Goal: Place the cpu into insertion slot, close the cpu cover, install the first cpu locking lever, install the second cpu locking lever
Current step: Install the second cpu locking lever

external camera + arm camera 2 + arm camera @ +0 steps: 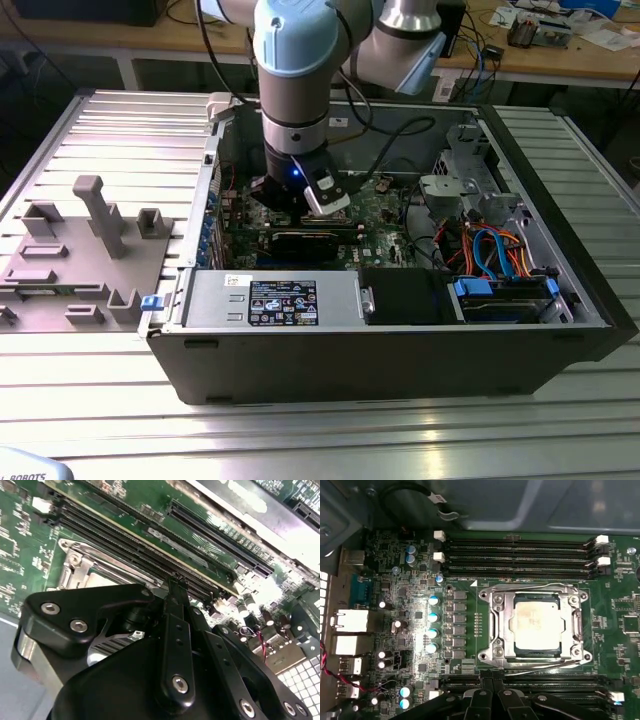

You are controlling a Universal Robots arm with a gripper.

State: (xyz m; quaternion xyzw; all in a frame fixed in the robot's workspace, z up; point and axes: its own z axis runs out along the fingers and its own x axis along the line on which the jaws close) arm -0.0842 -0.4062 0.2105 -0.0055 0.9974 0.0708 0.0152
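The cpu (539, 625) lies flat in the insertion slot (486, 655), silvery face up. The cpu cover (498, 625) is down around it, framing the chip through its window. One thin wire lever (530, 586) runs along the side by the memory slots, and another (545, 666) runs along the opposite side. My gripper (492, 680) hovers just off that second side, above the board, its black fingers pressed together with nothing between them. In the second wrist view the gripper (176, 582) points at the memory slots, with a corner of the slot (75, 565) beside it. The exterior view has the gripper (300, 197) low inside the open computer case.
Long black memory slots (520, 555) flank the socket on two sides. A black expansion card (300, 242) sits in front of the gripper, with a power supply (280, 300) and a cabled drive cage (500, 270) nearby. Case walls (210, 180) ring the board. A grey fixture plate (80, 260) lies on the exterior view's left.
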